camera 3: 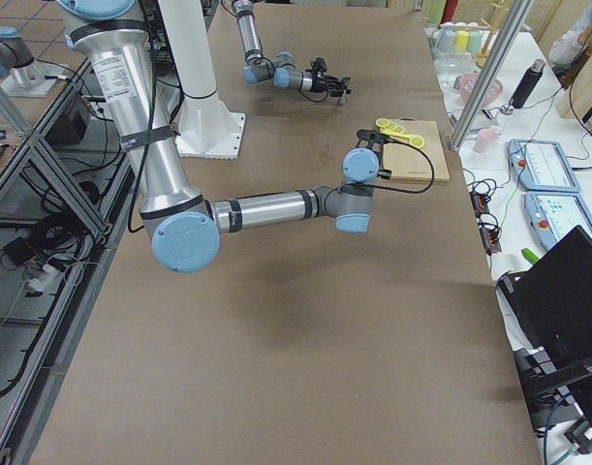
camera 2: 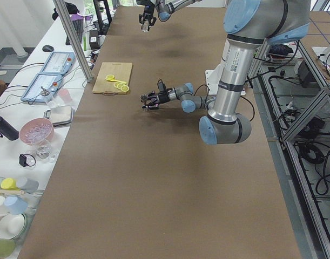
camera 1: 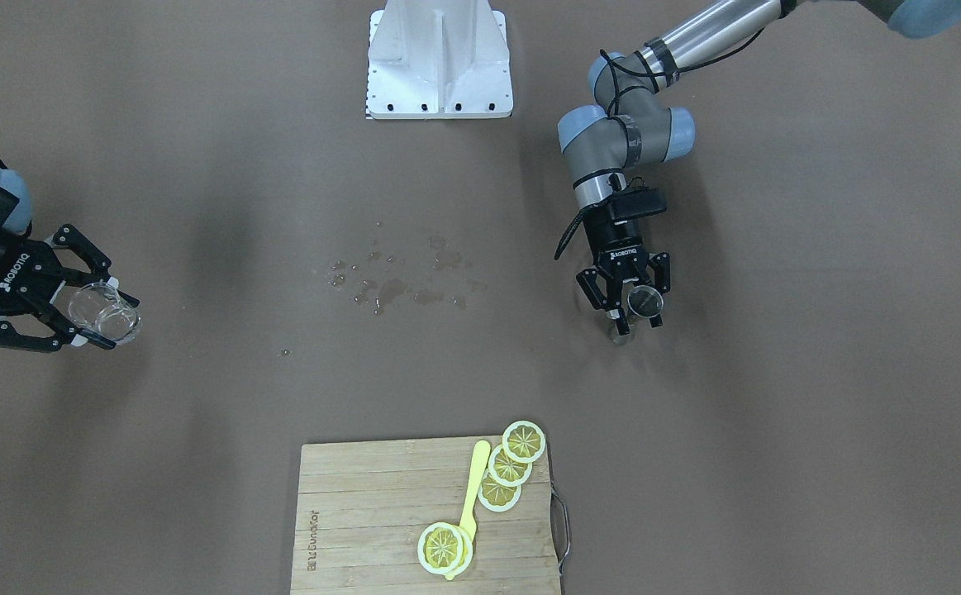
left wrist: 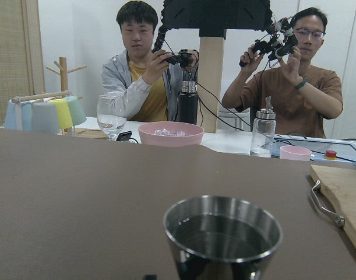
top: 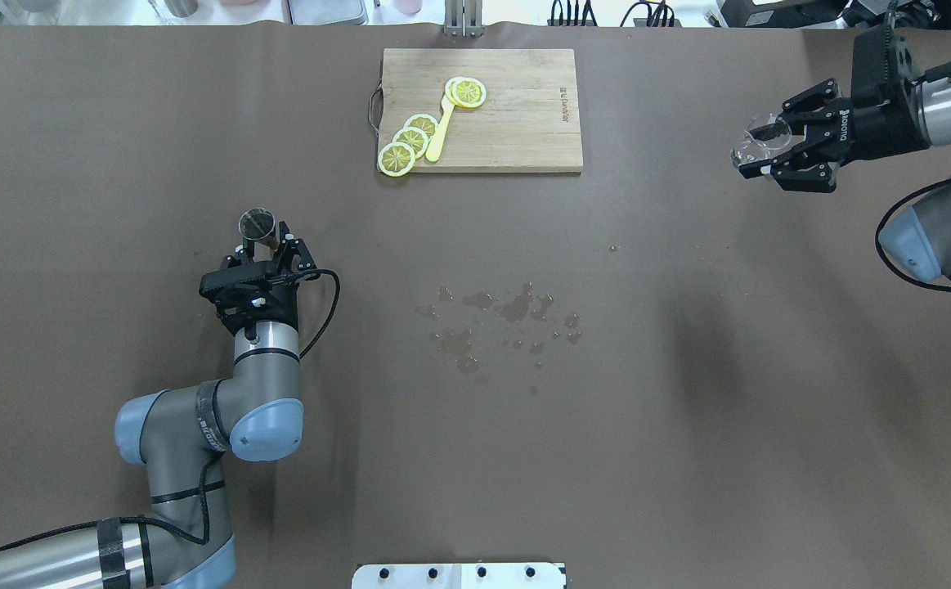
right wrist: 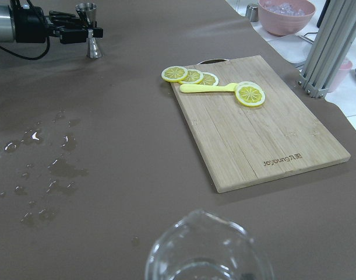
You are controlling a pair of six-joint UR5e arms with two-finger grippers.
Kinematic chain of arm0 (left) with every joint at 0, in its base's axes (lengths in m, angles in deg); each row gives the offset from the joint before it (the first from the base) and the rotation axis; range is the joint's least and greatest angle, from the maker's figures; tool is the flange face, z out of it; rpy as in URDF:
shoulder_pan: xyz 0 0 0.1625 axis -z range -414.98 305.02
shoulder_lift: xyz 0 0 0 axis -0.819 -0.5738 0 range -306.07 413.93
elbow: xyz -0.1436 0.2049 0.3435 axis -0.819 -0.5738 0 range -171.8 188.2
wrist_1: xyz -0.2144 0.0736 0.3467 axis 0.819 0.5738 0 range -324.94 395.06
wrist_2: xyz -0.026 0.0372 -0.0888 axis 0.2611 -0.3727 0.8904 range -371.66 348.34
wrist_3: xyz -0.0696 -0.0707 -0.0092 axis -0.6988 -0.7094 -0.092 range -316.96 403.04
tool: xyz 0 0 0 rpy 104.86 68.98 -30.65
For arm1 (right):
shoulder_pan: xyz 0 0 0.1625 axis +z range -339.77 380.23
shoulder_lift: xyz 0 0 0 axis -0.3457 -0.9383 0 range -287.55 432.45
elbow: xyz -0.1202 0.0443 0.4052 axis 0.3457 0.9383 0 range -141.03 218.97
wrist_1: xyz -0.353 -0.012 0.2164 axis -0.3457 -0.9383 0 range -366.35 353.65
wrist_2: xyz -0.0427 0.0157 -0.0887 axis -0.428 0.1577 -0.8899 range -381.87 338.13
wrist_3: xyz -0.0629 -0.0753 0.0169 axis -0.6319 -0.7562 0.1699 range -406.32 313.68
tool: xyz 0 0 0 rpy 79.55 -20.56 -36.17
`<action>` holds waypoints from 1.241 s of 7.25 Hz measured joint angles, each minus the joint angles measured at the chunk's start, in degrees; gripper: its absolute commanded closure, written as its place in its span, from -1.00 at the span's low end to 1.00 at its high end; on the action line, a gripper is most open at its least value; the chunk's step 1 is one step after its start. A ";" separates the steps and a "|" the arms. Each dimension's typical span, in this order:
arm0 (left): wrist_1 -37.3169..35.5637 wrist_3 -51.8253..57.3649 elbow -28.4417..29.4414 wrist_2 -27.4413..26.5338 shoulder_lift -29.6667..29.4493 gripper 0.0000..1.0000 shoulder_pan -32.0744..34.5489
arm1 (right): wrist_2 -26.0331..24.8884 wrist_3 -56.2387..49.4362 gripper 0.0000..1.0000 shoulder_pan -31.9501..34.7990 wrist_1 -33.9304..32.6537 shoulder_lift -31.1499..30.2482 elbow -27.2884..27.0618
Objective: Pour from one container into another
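Observation:
A small steel jigger [top: 257, 222] stands upright on the brown table, with liquid showing in its cup [left wrist: 222, 233]. My left gripper [top: 262, 248] is low behind it, open, its fingertips on either side of the jigger and apart from it. In the front view the jigger [camera 1: 644, 302] sits between those spread fingers. My right gripper [top: 749, 151] is raised high at the far right, shut on a clear glass cup [top: 761, 135] with a spout. The glass rim [right wrist: 204, 251] fills the bottom of the right wrist view.
Spilled water drops [top: 500, 315] lie mid-table. A wooden cutting board [top: 516, 123] with lemon slices [top: 410, 139] and a yellow utensil [top: 440, 131] sits at the far edge. The white robot base [camera 1: 439, 62] is at the near edge. Two people sit beyond the table.

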 measured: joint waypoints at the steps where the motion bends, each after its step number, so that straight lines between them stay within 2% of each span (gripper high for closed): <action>1: -0.05 0.00 0.08 0.00 -0.03 0.07 0.00 | 0.21 -0.01 1.00 0.17 -0.46 -0.02 -0.01; 2: -0.04 0.00 0.11 0.02 -0.05 0.26 0.01 | 0.29 -0.02 1.00 0.25 -0.70 -0.14 -0.01; 5: -0.13 0.00 0.02 0.01 -0.06 0.63 0.04 | 0.57 0.02 1.00 1.15 -1.09 -0.47 -0.18; 9: 0.42 5.65 -4.56 0.13 0.46 0.89 2.11 | 0.64 0.04 1.00 0.99 -7.27 -0.44 -3.88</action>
